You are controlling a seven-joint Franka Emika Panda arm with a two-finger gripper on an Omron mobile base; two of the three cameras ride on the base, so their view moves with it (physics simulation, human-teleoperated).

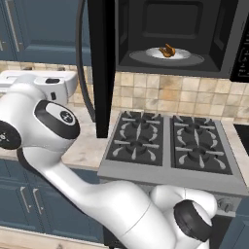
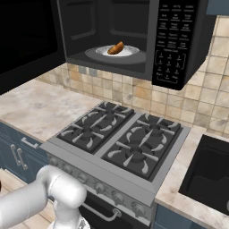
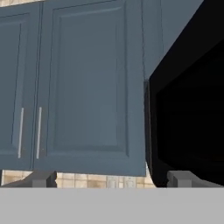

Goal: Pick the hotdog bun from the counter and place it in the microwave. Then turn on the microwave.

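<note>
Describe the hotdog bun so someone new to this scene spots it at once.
Find the black microwave hanging open above the gas stove. On the grey turntable inside sits a round white plate. The hotdog bun is the small, lumpy golden-brown piece lying on that plate, the only warm-coloured thing in the dark cavity.

We see hotdog bun (image 2: 116, 48) on plate (image 2: 129, 52) in microwave (image 2: 179, 40), above stove (image 2: 120, 143); counter (image 2: 31, 109) left.

Both base views share the stove (image 1: 172, 146); hand view apparently faces cabinets (image 3: 87, 87) closely.
</note>
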